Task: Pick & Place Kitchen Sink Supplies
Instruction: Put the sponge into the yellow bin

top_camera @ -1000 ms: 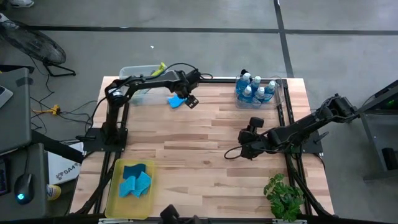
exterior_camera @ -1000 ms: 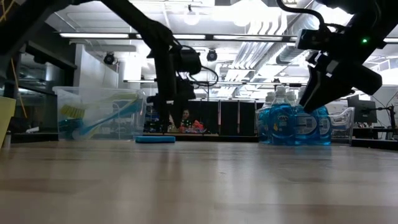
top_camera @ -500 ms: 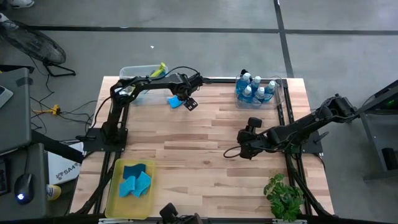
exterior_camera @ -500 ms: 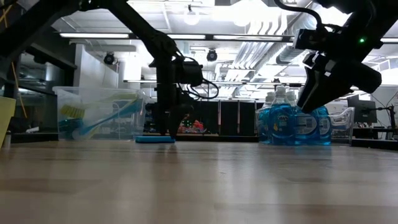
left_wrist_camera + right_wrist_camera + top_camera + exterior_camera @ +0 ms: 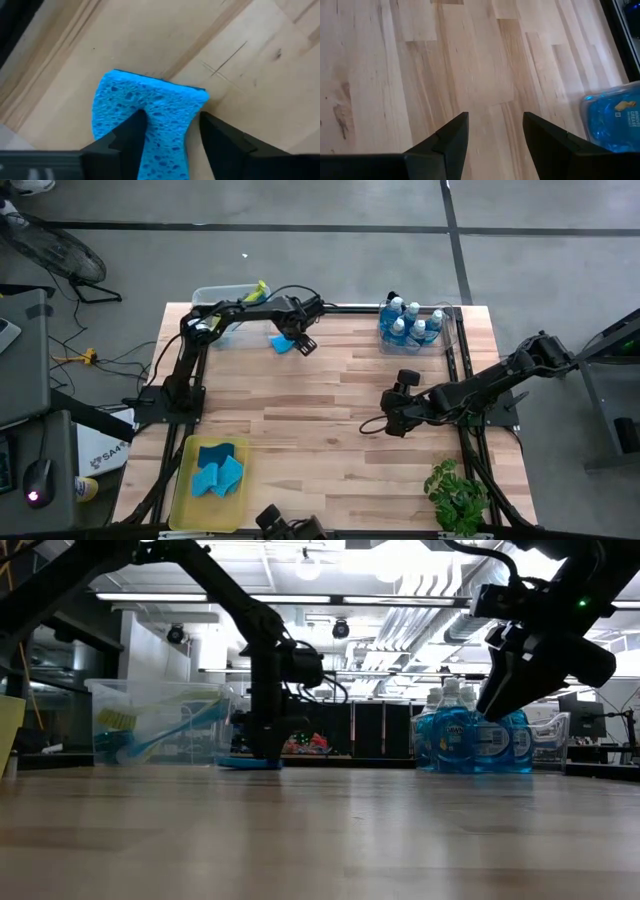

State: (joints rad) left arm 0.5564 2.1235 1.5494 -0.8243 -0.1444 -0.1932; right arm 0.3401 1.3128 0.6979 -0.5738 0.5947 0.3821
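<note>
Left end effector [image 5: 167, 145] is down at the far edge of the surface [image 5: 330, 410], its two dark fingers still closing, one over a blue sponge [image 5: 147, 122] and the other just clear of its edge; the grasp looks only part-formed, the sponge still lying on the wood.

Risks, as judged:
- Soft, open-pored foam will squash rather than resist; a shallow pinch may let it slip or fold on lifting.
- The sponge sits askew to the fingers, so it could twist out of the grip.
- It lies close to the surface's far edge and could be pushed off.

Right end effector [image 5: 492, 145] hovers released and empty over bare planks, right of centre.

Other supplies: clear soap bottles [image 5: 408, 322], rigid and rounded, far right; flat sponges in the yellow tray [image 5: 182, 485], near left.
</note>
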